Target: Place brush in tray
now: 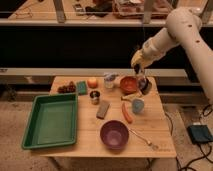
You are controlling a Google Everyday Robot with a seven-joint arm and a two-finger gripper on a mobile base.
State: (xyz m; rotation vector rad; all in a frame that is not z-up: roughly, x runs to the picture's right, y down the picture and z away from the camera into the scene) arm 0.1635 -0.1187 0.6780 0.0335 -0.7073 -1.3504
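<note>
The gripper hangs above the table's far right corner, closed around the black brush, which dangles clear of the tabletop. Directly beside it sits an orange bowl; a cup, carrot, grey block and purple bowl occupy the space between. The green tray lies well apart, at the left end.

Matt green plastic tray on pale wood table; gripper above its far right corner.
</note>
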